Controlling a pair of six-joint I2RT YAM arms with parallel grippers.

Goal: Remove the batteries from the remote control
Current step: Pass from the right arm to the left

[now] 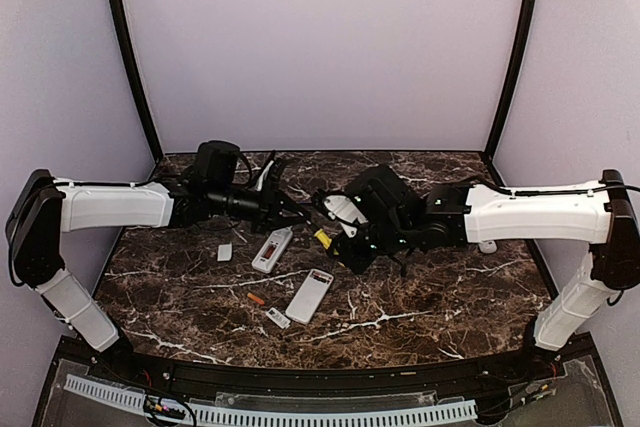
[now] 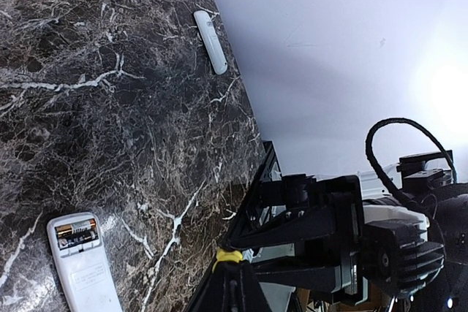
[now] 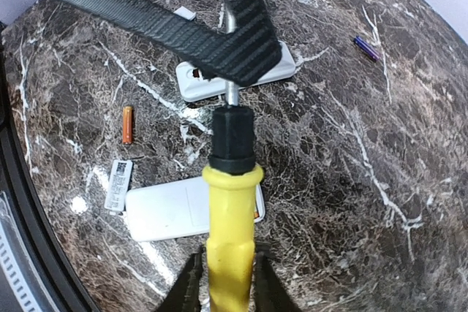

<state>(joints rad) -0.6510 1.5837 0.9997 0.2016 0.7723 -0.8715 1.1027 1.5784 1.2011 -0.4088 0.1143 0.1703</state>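
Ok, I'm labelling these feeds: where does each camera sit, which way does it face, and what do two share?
Top external: above and behind the bases, facing down onto the table; left arm and right arm show.
Left wrist: low, facing across the table at the right arm; left fingers at bottom.
Right wrist: facing down past right fingers gripping the yellow-handled screwdriver.
Shared: top and right wrist show the loose orange battery.

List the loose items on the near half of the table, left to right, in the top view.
small white cover → orange battery → labelled white cover → lower remote. The upper remote overlaps several of these, so it is omitted.
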